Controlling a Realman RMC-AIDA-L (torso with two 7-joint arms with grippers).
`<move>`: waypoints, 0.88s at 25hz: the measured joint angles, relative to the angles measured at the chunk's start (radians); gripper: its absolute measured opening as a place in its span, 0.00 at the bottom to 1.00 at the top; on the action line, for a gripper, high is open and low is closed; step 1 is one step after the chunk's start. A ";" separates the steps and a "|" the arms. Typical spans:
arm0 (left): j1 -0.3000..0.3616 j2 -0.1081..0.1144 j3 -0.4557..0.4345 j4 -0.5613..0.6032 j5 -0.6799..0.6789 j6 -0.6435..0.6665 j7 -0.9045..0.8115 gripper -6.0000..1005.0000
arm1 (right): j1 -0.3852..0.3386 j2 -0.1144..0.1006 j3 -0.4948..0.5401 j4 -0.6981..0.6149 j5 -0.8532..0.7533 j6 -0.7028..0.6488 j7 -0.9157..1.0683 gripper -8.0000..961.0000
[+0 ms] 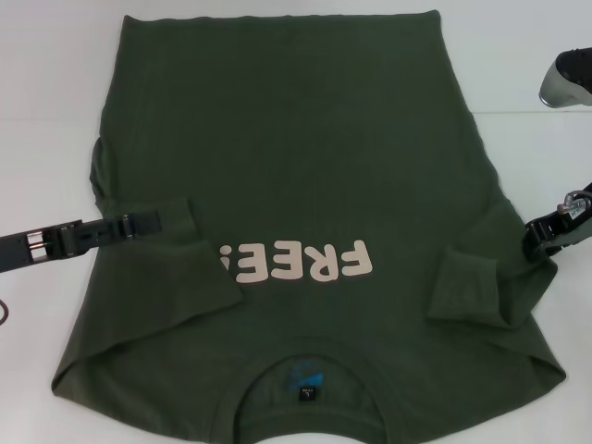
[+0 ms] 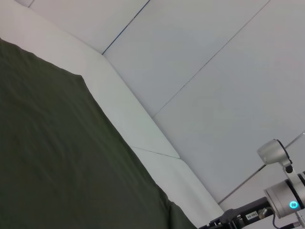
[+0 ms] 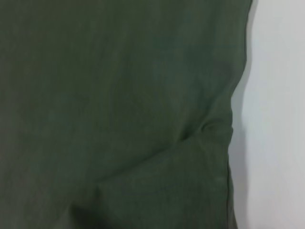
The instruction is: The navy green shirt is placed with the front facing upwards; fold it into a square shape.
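The navy green shirt (image 1: 305, 176) lies flat between both tools: left tool (image 1: 139, 223) on its sleeve, right tool (image 1: 546, 229) at its edge; I cannot tell their opening.

I see a white table (image 1: 55, 111) around the shirt in my head view, evenly lit, a faint seam toward three o'clock, and in my left wrist view pale wall panels (image 2: 214, 71) with thin dark joints beyond the table's far edge

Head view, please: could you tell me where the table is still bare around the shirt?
Bare white table lies left of the navy green shirt and beyond its far hem. It is crowded at the sleeves, where the left gripper and right gripper sit.
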 joint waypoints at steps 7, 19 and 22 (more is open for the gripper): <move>0.000 0.000 0.000 0.000 -0.001 -0.001 0.001 0.89 | 0.000 0.000 -0.001 0.003 0.000 0.007 0.000 0.30; 0.000 0.000 0.000 0.000 -0.004 -0.003 0.002 0.88 | -0.001 0.000 -0.001 0.000 0.000 -0.001 -0.009 0.10; 0.000 0.000 0.000 0.000 -0.004 -0.004 0.002 0.88 | 0.000 0.000 -0.001 -0.004 0.000 -0.001 -0.010 0.08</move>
